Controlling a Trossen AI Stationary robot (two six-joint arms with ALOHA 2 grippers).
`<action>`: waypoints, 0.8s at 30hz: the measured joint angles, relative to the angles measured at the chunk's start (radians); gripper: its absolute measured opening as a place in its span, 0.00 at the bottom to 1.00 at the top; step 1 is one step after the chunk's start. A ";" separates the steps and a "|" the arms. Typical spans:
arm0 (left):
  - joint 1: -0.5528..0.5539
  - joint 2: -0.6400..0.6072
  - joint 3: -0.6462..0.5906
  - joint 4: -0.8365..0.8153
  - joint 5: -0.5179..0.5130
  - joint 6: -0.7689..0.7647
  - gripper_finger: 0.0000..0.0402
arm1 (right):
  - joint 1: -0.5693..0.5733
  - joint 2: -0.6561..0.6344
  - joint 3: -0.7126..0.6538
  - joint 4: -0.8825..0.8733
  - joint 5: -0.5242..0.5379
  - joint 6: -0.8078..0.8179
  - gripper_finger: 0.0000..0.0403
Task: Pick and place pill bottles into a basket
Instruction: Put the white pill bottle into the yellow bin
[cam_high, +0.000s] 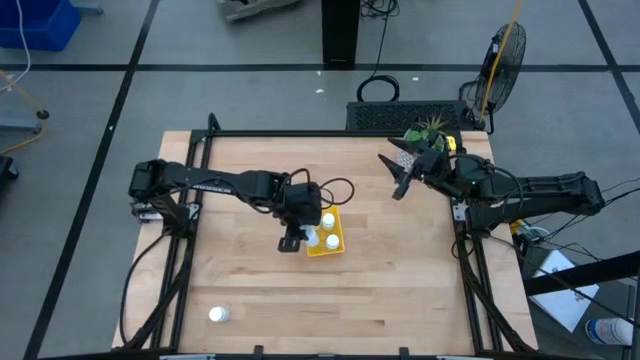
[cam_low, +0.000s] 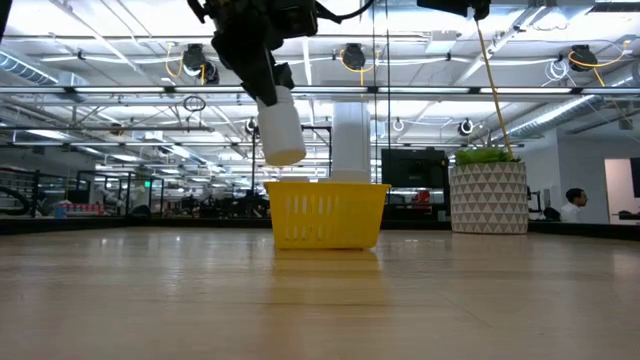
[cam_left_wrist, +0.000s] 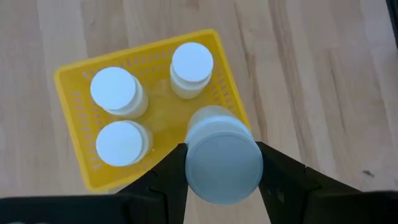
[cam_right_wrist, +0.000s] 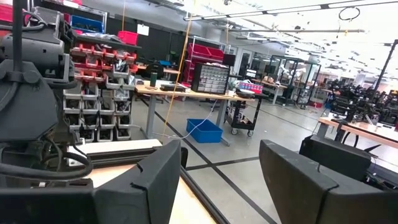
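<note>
lone pill bottle (cam_high: 218, 315) lay near table's front-left corner. left gripper (cam_high: 297, 238) hung over the basket's (cam_high: 334, 245) left edge, fingers clamped on a bottle (cam_left_wrist: 222, 160) held above the rim; three bottles (cam_left_wrist: 115, 91) stood inside. right gripper (cam_high: 400, 178) waited nr the plant pot (cam_low: 488, 197), fingers apart, empty.

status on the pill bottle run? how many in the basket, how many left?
Done: three pill bottles stand in the yellow basket. In hand: the left claw is shut on a fourth bottle, held above the basket's edge and not yet lowered in. Left: one bottle lies on the table near the front left corner. The right claw waits open by the potted plant.
</note>
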 joint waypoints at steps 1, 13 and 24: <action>0.003 0.000 0.000 0.000 0.000 0.003 0.41 | 0.000 0.000 0.000 0.000 0.000 0.000 0.52; 0.041 0.000 0.000 0.048 0.024 0.023 0.41 | 0.000 0.000 0.000 -0.001 0.000 0.000 0.52; 0.054 0.084 0.000 0.007 0.016 0.039 0.41 | 0.000 0.000 0.000 -0.010 -0.003 0.001 0.52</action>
